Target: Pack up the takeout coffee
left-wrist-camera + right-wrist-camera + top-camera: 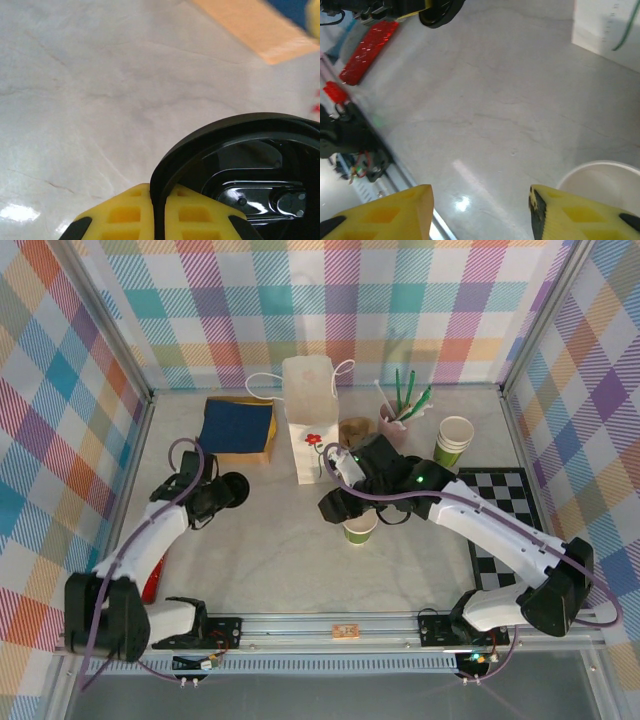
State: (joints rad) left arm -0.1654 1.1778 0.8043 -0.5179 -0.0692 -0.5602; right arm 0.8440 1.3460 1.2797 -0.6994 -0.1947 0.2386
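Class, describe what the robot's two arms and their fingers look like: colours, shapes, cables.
The left arm and right arm both have white tubular links and black joints and bases, with purple cables looping alongside. Fingers are yellow, waffle-ribbed, with black trim.

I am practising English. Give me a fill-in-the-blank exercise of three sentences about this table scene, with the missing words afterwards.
1. The left gripper is shut on the rim of a black ____.
2. The right gripper is ____, with nothing between its fingers, close to a lidless green cup.
3. The paper bag with a red flower is ____ in colour.
Missing words: lid; open; white.
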